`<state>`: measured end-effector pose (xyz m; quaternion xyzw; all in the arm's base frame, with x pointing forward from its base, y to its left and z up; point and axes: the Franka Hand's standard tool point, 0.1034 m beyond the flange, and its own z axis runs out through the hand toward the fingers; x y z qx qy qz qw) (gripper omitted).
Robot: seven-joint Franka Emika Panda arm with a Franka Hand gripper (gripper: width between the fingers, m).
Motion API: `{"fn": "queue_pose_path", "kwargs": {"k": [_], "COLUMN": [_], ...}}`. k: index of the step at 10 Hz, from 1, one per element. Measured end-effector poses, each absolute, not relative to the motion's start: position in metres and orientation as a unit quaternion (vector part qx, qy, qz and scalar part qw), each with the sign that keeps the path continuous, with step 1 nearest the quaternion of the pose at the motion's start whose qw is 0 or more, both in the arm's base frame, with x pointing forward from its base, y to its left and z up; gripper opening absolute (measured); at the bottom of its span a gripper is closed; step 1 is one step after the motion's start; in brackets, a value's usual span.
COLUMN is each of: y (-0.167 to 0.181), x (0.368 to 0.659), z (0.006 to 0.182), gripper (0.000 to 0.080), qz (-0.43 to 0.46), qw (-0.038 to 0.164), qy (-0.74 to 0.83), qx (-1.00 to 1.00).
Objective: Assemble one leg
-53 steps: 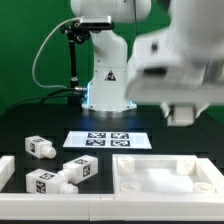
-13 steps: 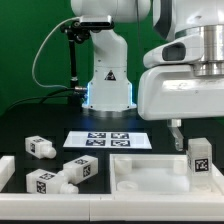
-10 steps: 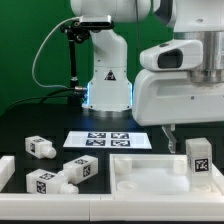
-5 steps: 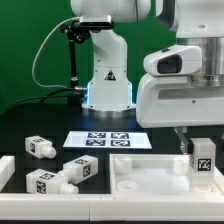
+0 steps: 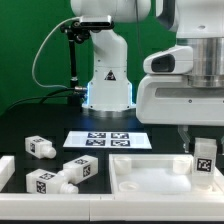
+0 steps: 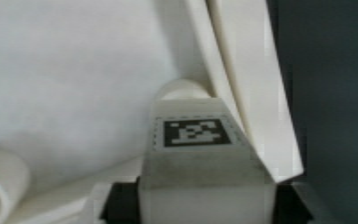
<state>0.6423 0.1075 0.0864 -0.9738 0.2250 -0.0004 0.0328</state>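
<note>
My gripper (image 5: 200, 150) is shut on a white leg (image 5: 204, 163) with a black-and-white tag and holds it upright over the right end of the large white tray-like panel (image 5: 150, 175). In the wrist view the leg (image 6: 202, 150) fills the space between the dark fingers (image 6: 126, 200), its far end down against the panel (image 6: 69, 90) beside a raised wall. Three more legs lie at the exterior view's left: one (image 5: 39, 146), one (image 5: 82, 169) and one (image 5: 46, 183).
The marker board (image 5: 108, 139) lies flat behind the panel, in front of the robot base (image 5: 108, 85). A white rim piece (image 5: 5, 168) sits at the exterior view's far left edge.
The gripper has come in from above with the leg and lowered it to the panel's right end; over the last second it shifted slightly to the exterior view's right and down.
</note>
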Motion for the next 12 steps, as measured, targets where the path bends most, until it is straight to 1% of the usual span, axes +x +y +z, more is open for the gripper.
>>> {"fn": "queue_pose_path", "kwargs": {"k": [1,2,3,4,5,6,7,8,9,10,11,12], "y": [0.107,0.107,0.106,0.109,0.107,0.108,0.108,0.108,0.112,0.115,0.117,0.115], "x": [0.642,0.643,0.643,0.641,0.64,0.64,0.639,0.64,0.64,0.64,0.64,0.64], "z": [0.086,0.086,0.085,0.085,0.085,0.085,0.084,0.084,0.083,0.083,0.084,0.083], "gripper": [0.0285,0.0285,0.0287,0.0287,0.0287,0.0344,0.0344,0.0492,0.0613,0.0613,0.0642,0.0647], "qz": [-0.001,0.007,0.006,0.003,0.002,0.002,0.002,-0.004,-0.018,-0.024,-0.027,-0.029], "qw": [0.037,0.05,0.056,0.06,0.069,0.068,0.068,0.066,0.068,0.065,0.065,0.063], "qy": [0.29,0.389,0.473,0.539,0.58,0.582,0.579,0.541,0.452,0.372,0.316,0.285], "qx": [-0.956,-0.92,-0.879,-0.84,-0.812,-0.81,-0.812,-0.838,-0.889,-0.926,-0.946,-0.956]}}
